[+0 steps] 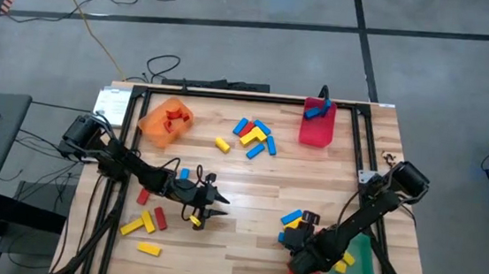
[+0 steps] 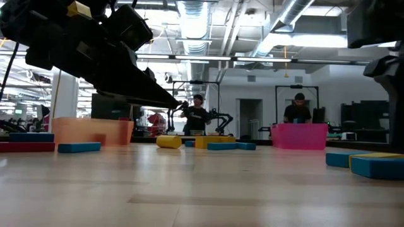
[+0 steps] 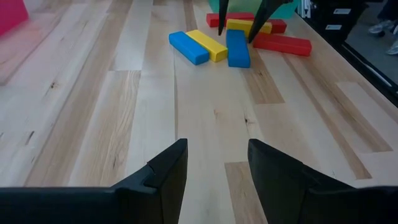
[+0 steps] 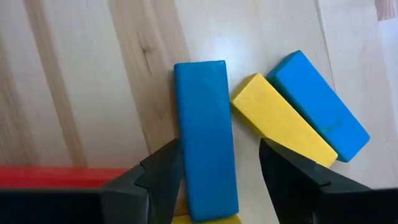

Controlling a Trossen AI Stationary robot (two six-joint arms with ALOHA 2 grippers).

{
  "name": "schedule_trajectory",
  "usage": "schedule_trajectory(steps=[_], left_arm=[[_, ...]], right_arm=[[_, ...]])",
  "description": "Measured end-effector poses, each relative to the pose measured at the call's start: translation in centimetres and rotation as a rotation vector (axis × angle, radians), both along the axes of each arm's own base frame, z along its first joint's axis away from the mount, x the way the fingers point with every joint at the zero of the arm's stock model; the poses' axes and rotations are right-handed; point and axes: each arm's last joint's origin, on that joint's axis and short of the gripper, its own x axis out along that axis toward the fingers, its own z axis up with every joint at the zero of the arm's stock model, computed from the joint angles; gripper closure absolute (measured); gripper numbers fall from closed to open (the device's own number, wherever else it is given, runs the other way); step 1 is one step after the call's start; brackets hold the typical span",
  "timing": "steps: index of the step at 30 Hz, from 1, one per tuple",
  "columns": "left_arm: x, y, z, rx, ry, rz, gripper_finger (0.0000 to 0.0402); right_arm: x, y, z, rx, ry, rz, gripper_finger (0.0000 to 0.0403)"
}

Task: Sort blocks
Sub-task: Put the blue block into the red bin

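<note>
Orange bin [image 1: 165,119]: red blocks [image 1: 173,116]; pink bin [image 1: 316,125]: blue block [image 1: 320,109].

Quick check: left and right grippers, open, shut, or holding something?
Left gripper: open, holding nothing, over bare table.
Right gripper: open, fingers straddling a blue block, not gripping.

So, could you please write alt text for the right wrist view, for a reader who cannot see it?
The right end effector hangs open over a wooden table, its two dark fingers on either side of a blue block. Beside that block lie a yellow block and a second blue block, side by side; a red block shows at the edge.
</note>
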Motion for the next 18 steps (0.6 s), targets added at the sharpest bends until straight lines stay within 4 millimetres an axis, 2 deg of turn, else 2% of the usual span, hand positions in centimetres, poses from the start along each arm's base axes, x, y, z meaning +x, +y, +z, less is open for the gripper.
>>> schedule_trajectory(steps=[18], left_arm=[[-0.04,-0.11,-0.02,0.001,0.002,-0.004,0.0236]], right_arm=[[0.39,0.19,0.03,0.032,-0.034,-0.004,0.0186]])
